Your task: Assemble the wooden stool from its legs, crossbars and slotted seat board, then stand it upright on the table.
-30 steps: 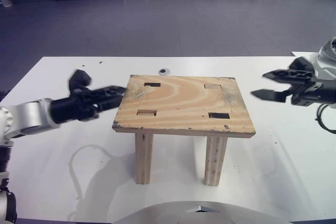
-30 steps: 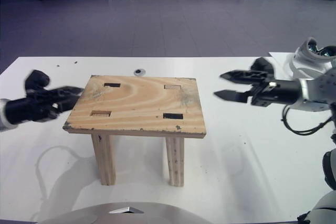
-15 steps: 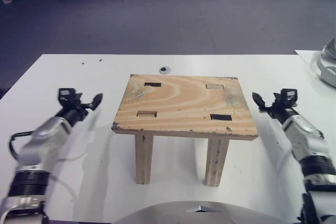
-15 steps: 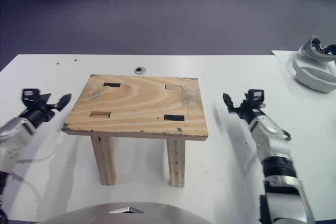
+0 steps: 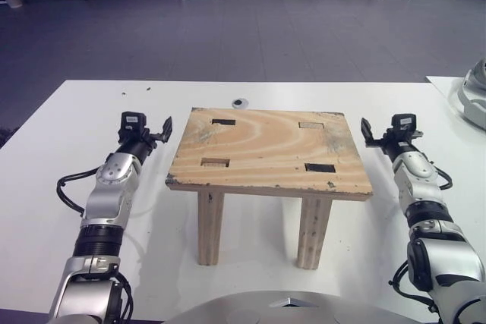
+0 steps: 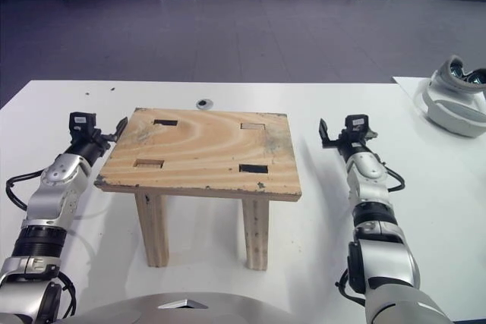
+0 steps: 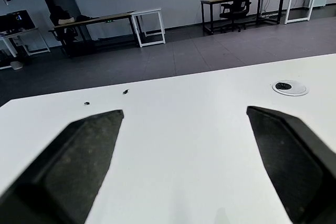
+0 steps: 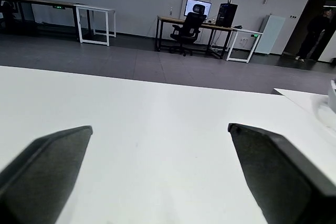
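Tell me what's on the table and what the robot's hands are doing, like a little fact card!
Stool: standing upright on the white table, seat board on top
Slots: four in the seat; two look dark, two look filled with wood
Front legs: two in sight, feet on the table
Left gripper: close by the stool's left edge, jaws open, empty
Right gripper: off the stool's right edge, jaws open, empty
Extras: round grommet behind the stool; headset at the far right

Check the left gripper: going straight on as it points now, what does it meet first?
Looks free: the left gripper, open, points along bare table toward its far edge. The stool stands beside that line, the cable grommet off to one side. Its height over the table is unclear.
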`<state>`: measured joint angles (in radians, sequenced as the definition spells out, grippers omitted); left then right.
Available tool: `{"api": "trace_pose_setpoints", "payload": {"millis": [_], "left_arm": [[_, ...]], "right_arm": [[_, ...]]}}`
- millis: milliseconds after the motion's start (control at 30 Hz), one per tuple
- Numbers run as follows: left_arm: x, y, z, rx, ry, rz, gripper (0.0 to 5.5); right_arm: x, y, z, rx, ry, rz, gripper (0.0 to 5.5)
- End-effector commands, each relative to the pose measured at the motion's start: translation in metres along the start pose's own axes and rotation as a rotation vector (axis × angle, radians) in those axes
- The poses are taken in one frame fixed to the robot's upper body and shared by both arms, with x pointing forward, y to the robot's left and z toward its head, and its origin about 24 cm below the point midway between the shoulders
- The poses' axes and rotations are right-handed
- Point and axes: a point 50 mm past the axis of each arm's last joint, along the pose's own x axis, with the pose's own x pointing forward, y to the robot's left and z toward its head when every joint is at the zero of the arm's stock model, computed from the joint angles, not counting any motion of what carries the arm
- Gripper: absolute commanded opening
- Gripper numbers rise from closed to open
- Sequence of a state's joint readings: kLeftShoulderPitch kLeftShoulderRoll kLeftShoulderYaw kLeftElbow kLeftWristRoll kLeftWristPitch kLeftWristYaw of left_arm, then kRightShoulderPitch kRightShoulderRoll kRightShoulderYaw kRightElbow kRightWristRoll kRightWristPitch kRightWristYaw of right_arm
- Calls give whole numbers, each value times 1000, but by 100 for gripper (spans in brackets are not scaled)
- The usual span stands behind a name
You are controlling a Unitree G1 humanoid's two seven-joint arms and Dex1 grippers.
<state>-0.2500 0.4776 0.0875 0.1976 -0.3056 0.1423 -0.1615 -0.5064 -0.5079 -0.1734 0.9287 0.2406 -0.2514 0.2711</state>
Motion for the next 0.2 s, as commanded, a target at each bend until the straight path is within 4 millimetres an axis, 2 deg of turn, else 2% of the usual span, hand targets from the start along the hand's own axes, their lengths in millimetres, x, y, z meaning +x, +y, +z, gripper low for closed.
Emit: {"api": "trace_pose_setpoints", "payload": {"millis": [33,100,200], "left_arm": [[-7,11,-2,-8,9,35,433],[-12,20,-2,-41,3,78,433],[-13,33,-3,-75,3,143,433]], "right_arm": [[-2,-15,7,-17,-19,-42,484],[0,-10,5,-63,7,-30,484],[-3,-12,-1,-42,43,-46,484]]}}
